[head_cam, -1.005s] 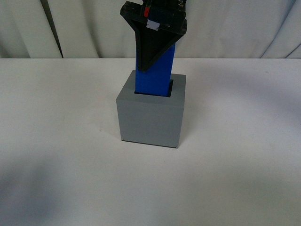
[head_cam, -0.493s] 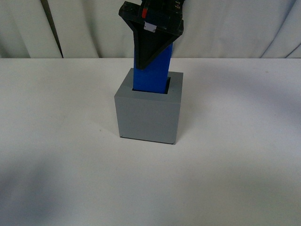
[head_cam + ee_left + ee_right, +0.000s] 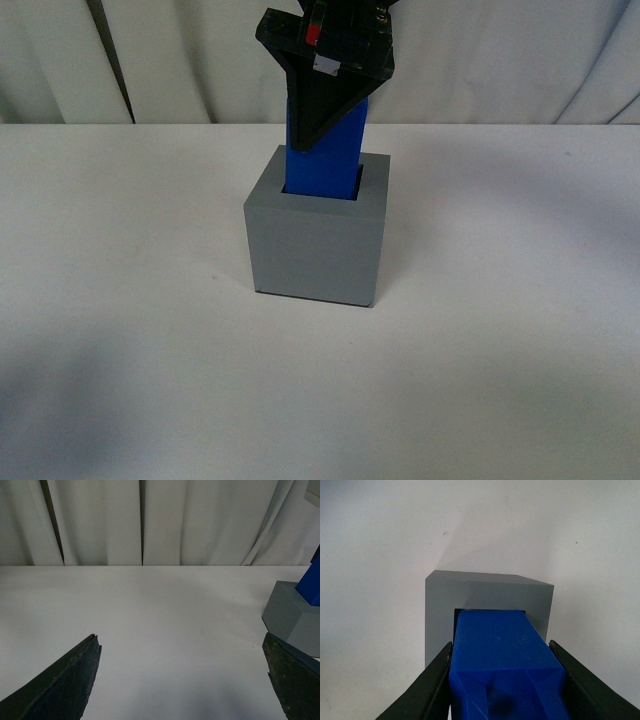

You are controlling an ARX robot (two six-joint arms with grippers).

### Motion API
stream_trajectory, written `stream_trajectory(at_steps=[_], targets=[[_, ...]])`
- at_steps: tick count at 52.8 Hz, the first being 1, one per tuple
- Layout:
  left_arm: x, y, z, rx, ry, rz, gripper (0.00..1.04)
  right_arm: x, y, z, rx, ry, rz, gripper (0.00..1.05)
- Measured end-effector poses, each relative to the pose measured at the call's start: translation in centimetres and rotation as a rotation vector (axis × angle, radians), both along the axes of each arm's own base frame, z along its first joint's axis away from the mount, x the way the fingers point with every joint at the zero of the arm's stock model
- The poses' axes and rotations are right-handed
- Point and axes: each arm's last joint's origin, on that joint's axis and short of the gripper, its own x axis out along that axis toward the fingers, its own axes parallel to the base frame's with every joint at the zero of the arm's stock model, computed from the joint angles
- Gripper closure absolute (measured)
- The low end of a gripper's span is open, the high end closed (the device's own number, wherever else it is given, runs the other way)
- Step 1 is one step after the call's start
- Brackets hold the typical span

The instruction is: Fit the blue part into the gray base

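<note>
The gray base (image 3: 315, 245) stands on the white table in the middle of the front view. The blue part (image 3: 335, 160) stands upright with its lower end inside the base's square recess; most of it still rises above the rim. My right gripper (image 3: 320, 110) comes down from above and is shut on the blue part's upper end. In the right wrist view the blue part (image 3: 495, 655) sits between my black fingers (image 3: 427, 687) and enters the gray base (image 3: 487, 592). My left gripper (image 3: 182, 680) is open and empty, off to the side of the base (image 3: 290, 617).
A white curtain (image 3: 500, 60) hangs behind the table's far edge. The white tabletop (image 3: 120, 330) runs round the base on all sides.
The base with the blue part in it shifted slightly left and away a second ago. The gripper's angle on the part changed a little. The blue part sits at much the same depth.
</note>
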Motion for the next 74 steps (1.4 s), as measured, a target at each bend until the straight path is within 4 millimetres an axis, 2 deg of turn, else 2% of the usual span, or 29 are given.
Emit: stream_trajectory(at_steps=[11, 28, 35, 45, 52, 57, 62, 71, 74], targets=[[0.0, 0.0, 0.0, 0.0, 0.0, 0.0, 0.06, -0.1, 0.1, -0.6, 0.021, 0.065, -0.008, 0.57], [0.0, 0.0, 0.0, 0.0, 0.0, 0.0, 0.06, -0.2, -0.2, -0.8, 0.002, 0.054, -0.021, 0.57], [0.0, 0.0, 0.0, 0.0, 0.0, 0.0, 0.06, 0.0, -0.4, -1.0, 0.007, 0.051, -0.03, 0.3], [0.0, 0.0, 0.0, 0.0, 0.0, 0.0, 0.06, 0.3, -0.9, -0.5, 0.052, 0.065, -0.046, 0.06], [0.0, 0.0, 0.0, 0.0, 0.0, 0.0, 0.06, 0.3, -1.6, 0.5, 0.092, 0.058, -0.055, 0.08], [0.0, 0.0, 0.0, 0.0, 0.0, 0.0, 0.06, -0.2, -2.8, 2.6, 0.155, 0.05, -0.054, 0.07], [0.0, 0.0, 0.0, 0.0, 0.0, 0.0, 0.06, -1.3, -4.8, 5.6, 0.248, 0.006, -0.053, 0.07], [0.0, 0.0, 0.0, 0.0, 0.0, 0.0, 0.06, -3.4, -7.7, 7.8, 0.369, -0.072, -0.057, 0.07], [0.0, 0.0, 0.0, 0.0, 0.0, 0.0, 0.06, -4.7, -9.2, 8.2, 0.445, -0.099, -0.061, 0.07]])
